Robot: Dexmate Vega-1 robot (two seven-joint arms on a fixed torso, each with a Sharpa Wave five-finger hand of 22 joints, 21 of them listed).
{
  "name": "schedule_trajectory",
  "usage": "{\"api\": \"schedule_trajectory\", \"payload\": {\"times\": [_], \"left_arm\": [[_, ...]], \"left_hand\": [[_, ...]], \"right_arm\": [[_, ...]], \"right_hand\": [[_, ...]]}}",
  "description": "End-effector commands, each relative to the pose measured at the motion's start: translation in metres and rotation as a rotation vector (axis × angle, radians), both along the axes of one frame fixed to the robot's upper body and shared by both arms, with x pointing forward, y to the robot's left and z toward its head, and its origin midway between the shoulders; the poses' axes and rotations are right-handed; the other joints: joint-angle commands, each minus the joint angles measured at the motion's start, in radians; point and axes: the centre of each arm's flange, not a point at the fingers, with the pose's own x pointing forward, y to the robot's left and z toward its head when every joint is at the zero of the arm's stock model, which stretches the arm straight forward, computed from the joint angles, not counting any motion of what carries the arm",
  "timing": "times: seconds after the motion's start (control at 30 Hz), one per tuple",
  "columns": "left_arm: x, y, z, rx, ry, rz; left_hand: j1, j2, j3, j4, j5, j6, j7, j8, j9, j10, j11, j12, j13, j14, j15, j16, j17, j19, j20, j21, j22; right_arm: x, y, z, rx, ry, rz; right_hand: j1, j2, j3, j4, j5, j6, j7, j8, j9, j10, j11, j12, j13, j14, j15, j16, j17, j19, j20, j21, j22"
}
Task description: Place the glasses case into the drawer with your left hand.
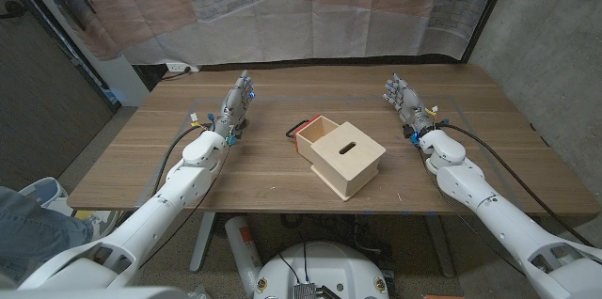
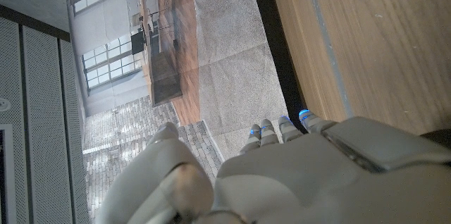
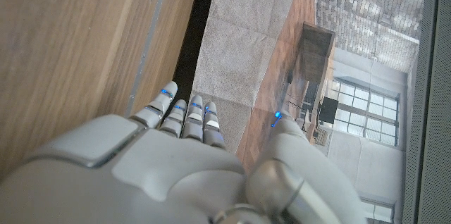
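Head view: left hand [image 1: 239,102] and right hand [image 1: 404,98], fingers apart and empty, flank the wooden drawer box [image 1: 340,155], its drawer [image 1: 313,133] slightly open; contents, possibly the glasses case, indiscernible.

The right wrist view looks along the palm of the pale grey right hand [image 3: 176,175], its fingers [image 3: 184,117] straight and close together, with small blue lights on them, holding nothing. Beside the hand runs the brown wooden table [image 3: 77,41]. Beyond the table's edge hangs a printed backdrop curtain [image 3: 282,55] showing brick walls and tall windows.
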Motion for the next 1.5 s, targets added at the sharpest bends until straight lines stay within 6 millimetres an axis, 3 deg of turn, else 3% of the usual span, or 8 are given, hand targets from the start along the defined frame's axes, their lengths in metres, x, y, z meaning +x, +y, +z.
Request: {"api": "schedule_trajectory", "payload": {"times": [0.03,0.77,1.5], "left_arm": [[0.0,0.001,-0.002,0.011,0.017,-0.001],[-0.007,0.011,0.003,0.033,0.023,-0.006],[-0.028,0.035,0.011,0.074,-0.015,0.075]], "left_hand": [[0.009,0.0,0.006,-0.001,0.007,-0.005,0.0,0.004,0.002,-0.003,0.0,0.006,0.004,-0.004,-0.003,0.007,0.003,-0.006,-0.024,0.006,0.005],[0.025,0.021,0.013,-0.006,0.007,0.011,0.006,0.006,0.002,0.015,0.012,0.011,0.004,0.011,0.008,0.011,0.003,0.004,-0.003,0.011,0.005],[0.043,0.036,0.019,-0.014,0.005,0.03,0.001,0.01,0.002,0.029,0.004,0.014,0.005,0.026,0.002,0.014,0.003,0.008,0.004,0.013,0.005]], "right_arm": [[0.0,0.001,-0.006,0.006,0.012,0.0],[0.001,-0.001,-0.005,0.007,0.015,-0.007],[0.009,0.003,-0.004,-0.001,0.024,0.004]], "right_hand": [[0.008,0.002,0.005,-0.001,0.004,0.007,0.002,0.008,0.002,0.009,0.001,0.004,0.005,0.006,-0.002,0.007,0.002,0.006,-0.027,0.002,0.005],[0.007,0.007,0.003,-0.004,0.001,0.007,0.0,0.007,0.003,0.009,-0.002,0.004,0.006,0.006,-0.003,0.01,0.002,0.007,-0.024,-0.008,0.006],[0.006,0.009,0.001,-0.006,0.0,0.009,-0.004,0.008,0.003,0.012,-0.001,0.005,0.006,0.008,-0.002,0.011,0.002,0.009,-0.022,-0.018,0.006]]}}
